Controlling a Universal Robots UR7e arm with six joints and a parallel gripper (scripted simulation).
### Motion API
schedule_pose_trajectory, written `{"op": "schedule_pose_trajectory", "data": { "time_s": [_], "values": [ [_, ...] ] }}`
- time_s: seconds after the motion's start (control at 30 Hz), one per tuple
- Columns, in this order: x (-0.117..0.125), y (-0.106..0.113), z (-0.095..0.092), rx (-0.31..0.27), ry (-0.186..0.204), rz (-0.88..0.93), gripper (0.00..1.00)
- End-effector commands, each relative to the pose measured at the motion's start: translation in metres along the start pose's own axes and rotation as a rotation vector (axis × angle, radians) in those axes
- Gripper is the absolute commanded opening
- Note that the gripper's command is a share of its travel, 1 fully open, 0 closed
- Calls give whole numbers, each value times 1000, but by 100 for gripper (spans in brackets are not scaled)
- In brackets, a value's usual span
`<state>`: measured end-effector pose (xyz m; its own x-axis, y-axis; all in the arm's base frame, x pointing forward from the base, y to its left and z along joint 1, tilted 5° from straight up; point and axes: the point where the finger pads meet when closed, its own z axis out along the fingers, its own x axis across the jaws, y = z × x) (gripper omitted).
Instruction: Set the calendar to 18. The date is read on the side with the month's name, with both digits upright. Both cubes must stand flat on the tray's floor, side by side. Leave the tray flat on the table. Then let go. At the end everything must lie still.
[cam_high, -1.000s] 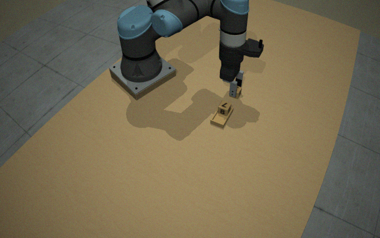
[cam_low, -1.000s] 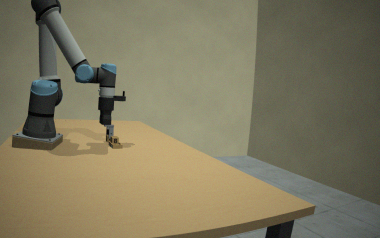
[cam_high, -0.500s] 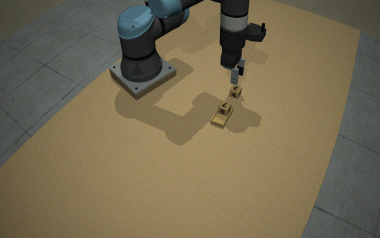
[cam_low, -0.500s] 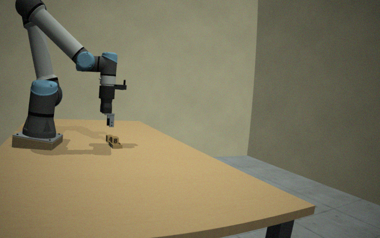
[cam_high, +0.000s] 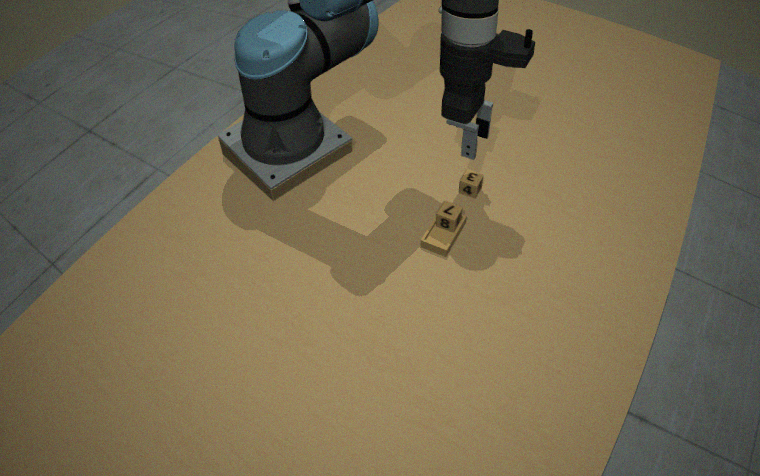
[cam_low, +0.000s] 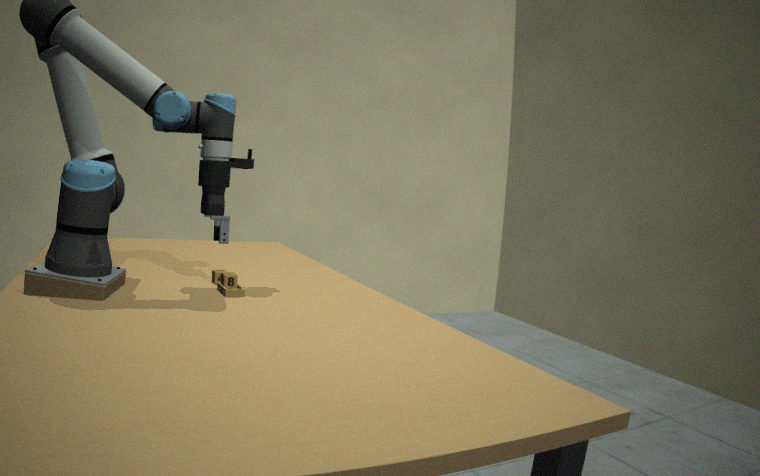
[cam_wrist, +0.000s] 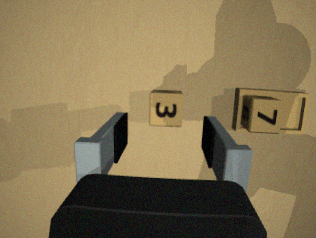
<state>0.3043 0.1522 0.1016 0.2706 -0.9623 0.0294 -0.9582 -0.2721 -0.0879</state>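
Wooden cubes sit below me on the tan table (cam_high: 224, 347). My gripper (cam_high: 475, 136) hangs in the air with its two grey fingers spread fully apart and nothing between them. Through the wrist view, straight beneath the gap, I see the loose cube (cam_wrist: 165, 109) with a 3 on its top face; it stands on the bare table, outside the tray. From the top view that same cube (cam_high: 470, 183) shows a 3 on top and a 4 on the side facing the camera. Just beside it, apart by a small gap, is the tray (cam_high: 439, 242), lying flat on the table. The second cube (cam_high: 449, 216) stands inside the tray at the end nearer the loose cube, with a 7 on top and an 8 on the side facing the camera. The other half of the tray floor is bare wood. In the exterior view the two cubes read 4 and 8 side by side. My arm's base plate (cam_high: 336, 146) is well apart from them.
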Motion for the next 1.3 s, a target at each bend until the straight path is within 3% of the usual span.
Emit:
{"op": "schedule_pose_trajectory", "data": {
  "time_s": [0.0, 0.63, 0.77, 0.97, 1.27],
  "values": [
    [0, 0, 0, 0, 0, 0, 100],
    [2, 0, 0, 0, 0, 0, 100],
    [19, -2, 0, 0, 0, 0, 100],
    [66, -2, -1, 0, 0, 0, 100],
    [91, 1, -2, 1, 1, 0, 100]
  ]
}}
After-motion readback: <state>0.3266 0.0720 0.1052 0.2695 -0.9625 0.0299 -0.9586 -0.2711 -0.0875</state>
